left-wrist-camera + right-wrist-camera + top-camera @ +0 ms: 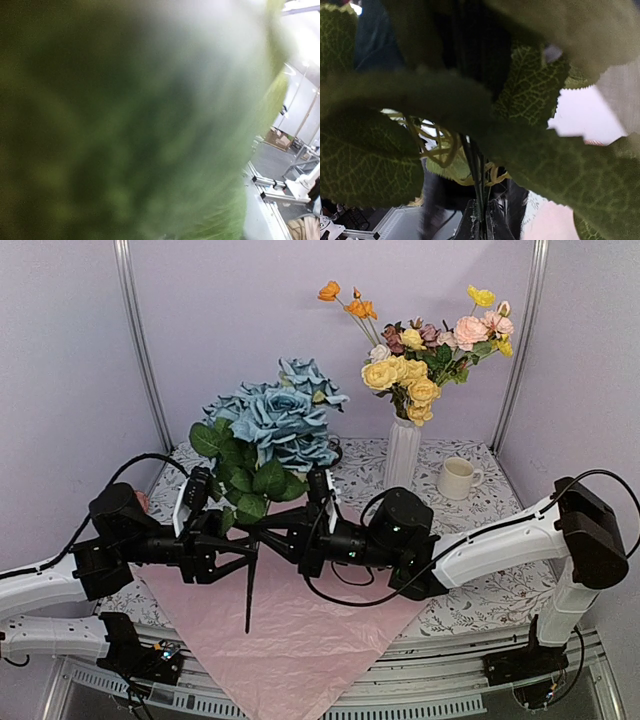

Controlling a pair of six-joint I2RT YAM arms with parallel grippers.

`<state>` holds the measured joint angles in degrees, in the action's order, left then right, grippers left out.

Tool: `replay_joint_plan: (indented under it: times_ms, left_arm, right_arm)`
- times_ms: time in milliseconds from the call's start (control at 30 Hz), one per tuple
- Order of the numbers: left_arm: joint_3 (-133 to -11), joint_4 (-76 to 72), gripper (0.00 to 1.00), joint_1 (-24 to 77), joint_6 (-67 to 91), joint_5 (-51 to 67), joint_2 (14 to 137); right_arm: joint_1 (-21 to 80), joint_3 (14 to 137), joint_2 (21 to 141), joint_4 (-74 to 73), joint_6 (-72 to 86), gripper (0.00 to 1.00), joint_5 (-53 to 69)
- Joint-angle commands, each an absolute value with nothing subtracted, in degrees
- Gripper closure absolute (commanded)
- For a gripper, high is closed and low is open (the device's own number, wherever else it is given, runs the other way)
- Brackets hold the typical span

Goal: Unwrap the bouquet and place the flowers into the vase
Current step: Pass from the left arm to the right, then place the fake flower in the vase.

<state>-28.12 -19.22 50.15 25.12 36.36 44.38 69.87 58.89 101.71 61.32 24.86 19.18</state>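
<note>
The left gripper [238,542] points in from 9 o'clock at the stems [249,585] of the hydrangeas [280,420]. Whether its jaws are apart or together cannot be told, as a blurred green leaf [125,120] fills its own camera. The hydrangeas stand upright at 12 o'clock of the two grippers. Their dark stems hang at 6 o'clock over the pink paper [290,650], which lies spread on the table [480,605] with one corner over the near edge. The right gripper [268,532], pointing in from 3 o'clock, is clamped tight on the stems. At 2 o'clock of it stands the vase [402,455], holding yellow, pink and orange flowers [410,375]. A mug [457,478] sits at 3 o'clock of the vase, just beside it.
</note>
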Motion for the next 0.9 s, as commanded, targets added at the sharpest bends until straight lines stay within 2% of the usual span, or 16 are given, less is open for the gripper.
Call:
replay_joint_plan:
  times_ms: [0, 67, 100, 400, 600, 867]
  left_arm:
    - [-28.75, -16.79, 0.15, 50.95, 24.5, 31.46, 43.43]
    - [-28.6, -15.09, 0.04, 50.92, 24.37, 28.3, 42.13]
    - [-28.16, -15.01, 0.02, 50.91, 24.27, 27.61, 41.5]
    - [-26.53, -11.79, 0.02, 50.89, 23.72, 22.48, 37.83]
    - [-25.19, -13.78, 0.02, 50.9, 23.81, 21.53, 36.36]
    - [-25.83, -14.07, 0.03, 50.93, 23.51, 21.68, 37.68]
  right_arm:
    - [70.16, 53.9, 96.08, 62.29, 22.59, 0.97, 12.74]
    - [69.99, 51.04, 93.0, 61.31, 21.1, 0.98, 7.1]
    - [69.72, 49.52, 90.57, 60.31, 20.52, 0.98, 4.48]
    - [60.76, 35.42, 68.82, 51.5, 15.4, 0.98, -10.39]
    - [49.54, 31.88, 54.15, 44.16, 13.6, 0.98, -17.3]
    - [38.07, 26.88, 46.22, 46.08, 13.21, 0.99, -23.27]
